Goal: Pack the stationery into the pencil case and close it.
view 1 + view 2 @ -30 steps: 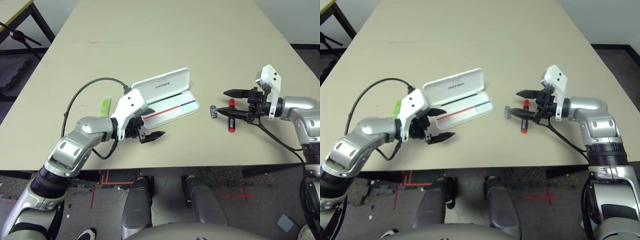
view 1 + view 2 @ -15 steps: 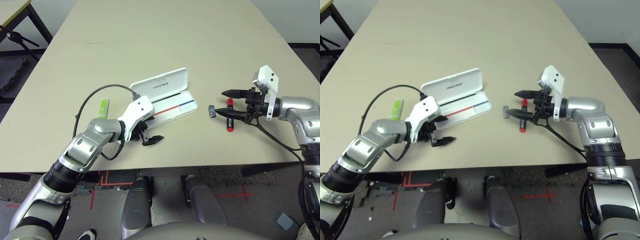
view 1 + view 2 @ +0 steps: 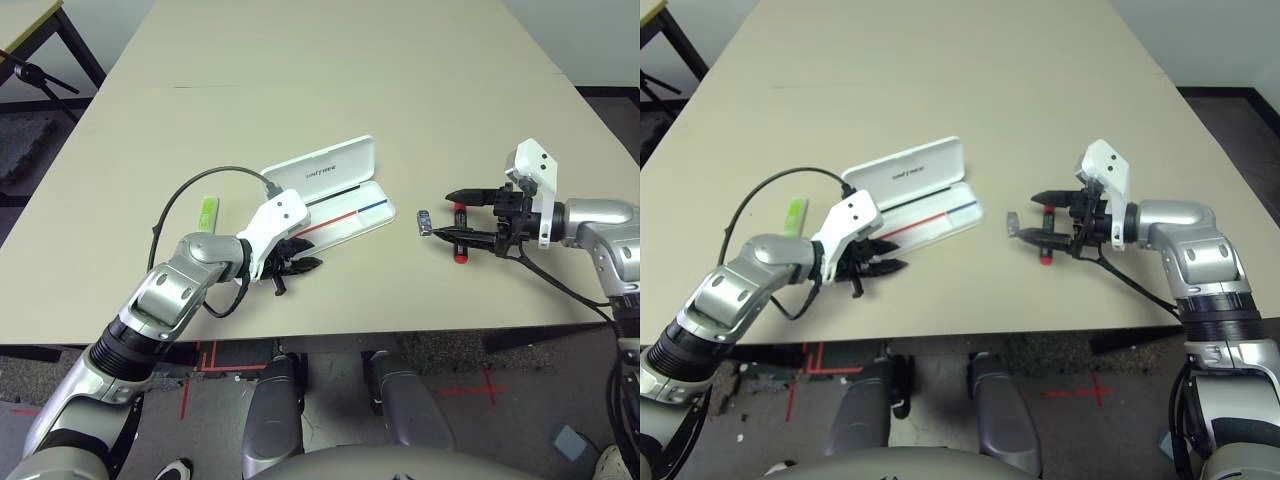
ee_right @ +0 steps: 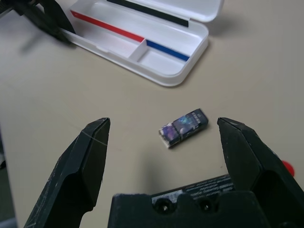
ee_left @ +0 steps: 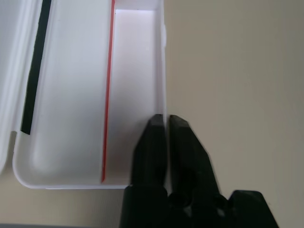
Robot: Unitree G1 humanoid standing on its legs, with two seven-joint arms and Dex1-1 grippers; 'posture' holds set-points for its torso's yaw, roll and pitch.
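Note:
The white pencil case lies open at mid-table, lid folded back, with a red-and-blue line inside. My left gripper is at its near left corner, and its jaws are pinched on the tray's thin front wall. A flat lime-green highlighter lies left of that arm. To the right of the case sits a tiny dark oblong piece. My right gripper hovers open just over it. The red marker lies under the right gripper's fingers, partly hidden.
The tan table stretches far back beyond the case, and its near edge runs close to both grippers. A black cable loops from my left forearm over the table. A dark stand is on the floor at far left.
My left gripper has gone from open to shut and moved onto the case's near left corner. My right gripper has shifted slightly nearer, still open over the small piece.

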